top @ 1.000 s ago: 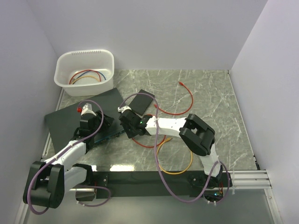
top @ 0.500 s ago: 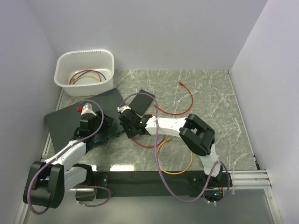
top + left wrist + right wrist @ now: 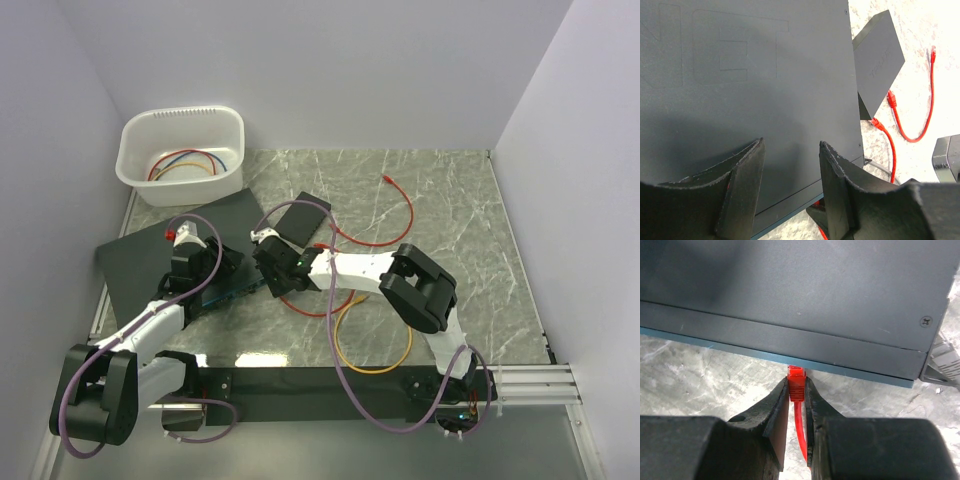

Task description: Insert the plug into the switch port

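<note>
The switch (image 3: 150, 255) is a flat black slab at the left, its teal front face (image 3: 740, 346) turned toward the arms. My right gripper (image 3: 796, 382) is shut on the red plug (image 3: 796, 375), whose front end sits against the underside of the teal edge. The switch port itself is hidden under that edge. In the top view the right gripper (image 3: 268, 280) is at the switch's right front corner. My left gripper (image 3: 790, 165) is open, its fingers (image 3: 747, 170) spread over the switch top (image 3: 740, 75) near the front edge, nothing between them.
A small black box (image 3: 300, 217) lies just right of the switch, with a red cable (image 3: 380, 238) looping to the right of it. A yellow cable (image 3: 375, 366) curls near the front edge. A white basin (image 3: 180, 150) with several cables stands at the back left. Walls close both sides.
The right arm's elbow has shifted slightly to the left, keeping the plug at the teal face. The left arm and the switch have not moved.
</note>
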`<move>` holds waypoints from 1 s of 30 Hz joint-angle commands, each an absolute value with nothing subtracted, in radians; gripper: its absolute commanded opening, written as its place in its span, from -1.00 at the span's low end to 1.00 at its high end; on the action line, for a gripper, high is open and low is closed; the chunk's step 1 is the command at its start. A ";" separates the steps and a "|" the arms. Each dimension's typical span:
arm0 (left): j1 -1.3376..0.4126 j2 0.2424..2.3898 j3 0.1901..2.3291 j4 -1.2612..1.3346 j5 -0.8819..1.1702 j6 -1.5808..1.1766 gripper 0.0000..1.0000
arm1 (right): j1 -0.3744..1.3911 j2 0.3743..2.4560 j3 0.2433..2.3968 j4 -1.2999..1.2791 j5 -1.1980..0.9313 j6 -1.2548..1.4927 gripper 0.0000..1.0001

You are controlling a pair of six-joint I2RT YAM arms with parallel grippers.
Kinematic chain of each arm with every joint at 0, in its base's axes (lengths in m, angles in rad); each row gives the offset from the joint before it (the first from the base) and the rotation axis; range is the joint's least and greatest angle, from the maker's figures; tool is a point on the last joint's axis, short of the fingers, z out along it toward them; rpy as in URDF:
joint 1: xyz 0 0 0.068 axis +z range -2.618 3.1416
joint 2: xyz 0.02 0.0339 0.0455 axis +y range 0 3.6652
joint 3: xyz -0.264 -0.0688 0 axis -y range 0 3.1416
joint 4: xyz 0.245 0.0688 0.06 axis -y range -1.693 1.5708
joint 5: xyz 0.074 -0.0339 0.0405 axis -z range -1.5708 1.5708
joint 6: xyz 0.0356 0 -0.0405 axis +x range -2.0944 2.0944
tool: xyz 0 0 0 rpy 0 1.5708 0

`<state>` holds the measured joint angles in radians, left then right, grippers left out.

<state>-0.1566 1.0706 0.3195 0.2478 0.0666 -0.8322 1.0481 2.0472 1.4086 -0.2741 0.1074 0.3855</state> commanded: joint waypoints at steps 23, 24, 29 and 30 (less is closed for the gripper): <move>-0.152 1.075 0.313 0.259 0.081 -0.819 0.07 | 1.015 2.163 1.683 -0.437 0.339 0.449 -1.00; -0.153 1.075 0.313 0.259 0.081 -0.819 0.06 | 1.017 2.166 1.693 -0.445 0.345 0.452 -1.00; -0.152 1.066 0.308 0.259 0.081 -0.819 0.07 | 1.025 2.186 1.761 -0.475 0.357 0.453 -1.00; -0.153 1.065 0.308 0.259 0.081 -0.819 0.07 | 1.026 2.186 1.767 -0.476 0.363 0.456 -1.00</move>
